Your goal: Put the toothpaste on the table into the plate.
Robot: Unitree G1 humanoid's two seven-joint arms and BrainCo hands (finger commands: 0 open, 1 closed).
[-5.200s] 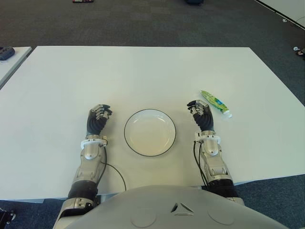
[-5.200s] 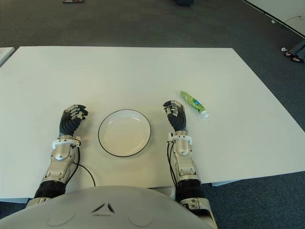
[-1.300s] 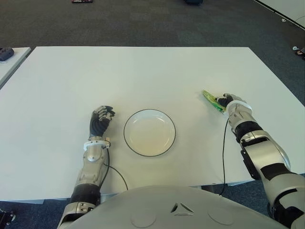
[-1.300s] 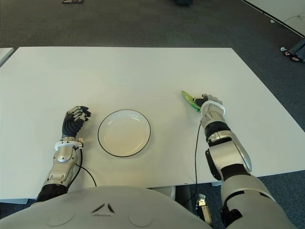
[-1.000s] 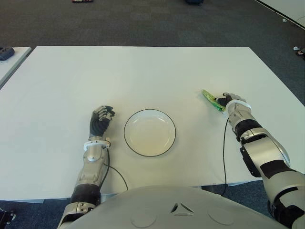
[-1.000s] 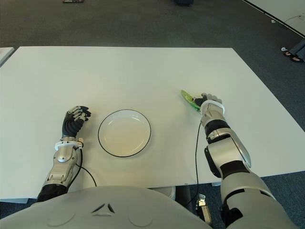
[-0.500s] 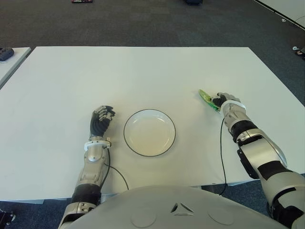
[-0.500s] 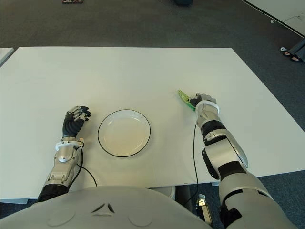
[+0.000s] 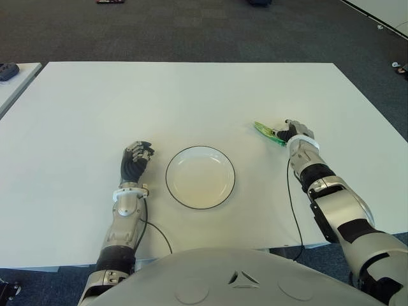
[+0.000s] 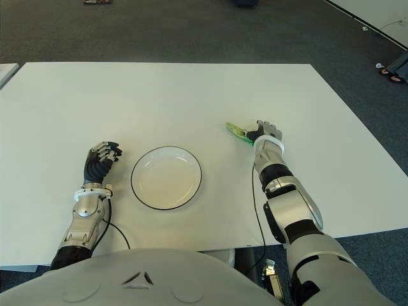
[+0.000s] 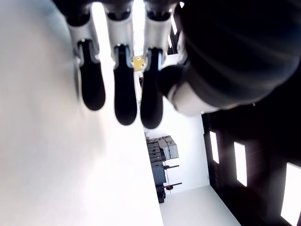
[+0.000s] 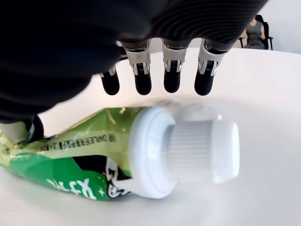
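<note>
Toothpaste [image 9: 268, 132], a green tube, is at the open right hand [image 9: 290, 131], to the right of the plate [image 9: 200, 176] and apart from it. The tube's flat tail points toward the plate, probably so that end crosses the rim first. The left hand [image 9: 134, 160] shows just left of the plate, on the white desk [image 9: 191, 95], fingers curled round nothing; it has no part in this step.

Right eye view: same arrangement, the plate bare.

Left wrist view: the left hand's fingers [image 11: 126, 92] are bent inward above the desk, nothing between them.

Right wrist view: the cap [image 12: 200, 149] juts from under the palm, fingers spread above the tube and thumb at its side; whether the tube clears the desk cannot be told.

Compared with the frame half a second earlier, hand and tube stand nearer the plate; five seconds ago the tube lay loose farther out.
</note>
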